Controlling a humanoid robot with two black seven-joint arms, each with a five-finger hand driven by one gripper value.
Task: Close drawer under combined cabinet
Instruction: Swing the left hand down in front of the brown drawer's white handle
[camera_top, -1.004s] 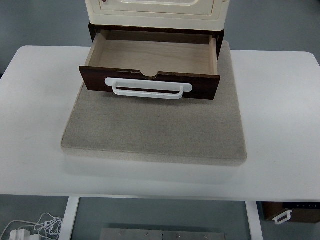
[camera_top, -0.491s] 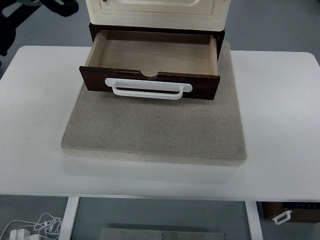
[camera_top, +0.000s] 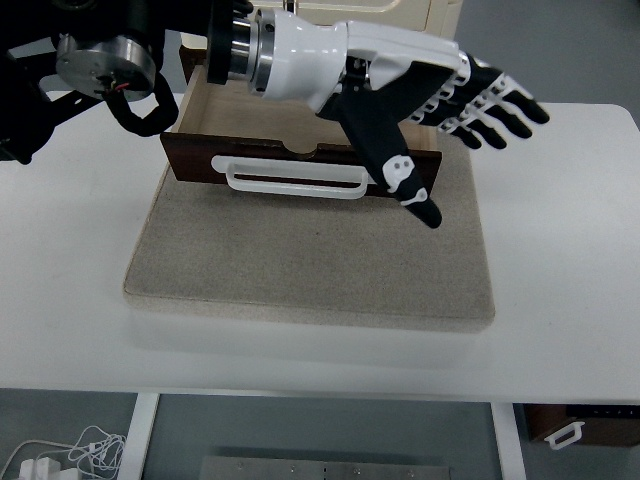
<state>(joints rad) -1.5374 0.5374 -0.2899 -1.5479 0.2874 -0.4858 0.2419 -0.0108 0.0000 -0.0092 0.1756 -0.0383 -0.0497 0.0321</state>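
A dark brown drawer (camera_top: 200, 160) with a white handle (camera_top: 295, 180) stands pulled out from under the cream cabinet (camera_top: 420, 12) at the back of the table. My left arm reaches in from the upper left and crosses above the drawer. Its hand (camera_top: 440, 110) hovers over the drawer's right part, fingers spread and holding nothing, thumb pointing down toward the drawer front's right end. The arm hides most of the drawer's inside. My right arm does not show.
The cabinet and drawer sit on a grey felt mat (camera_top: 310, 260) on a white table (camera_top: 560, 250). Below the table lie white cables (camera_top: 70, 455) at the left and a small brown box with a white handle (camera_top: 575, 428) at the right.
My left arm has swung in from the upper left, from barely showing to stretched across the drawer with its hand above the right side. The drawer has not moved.
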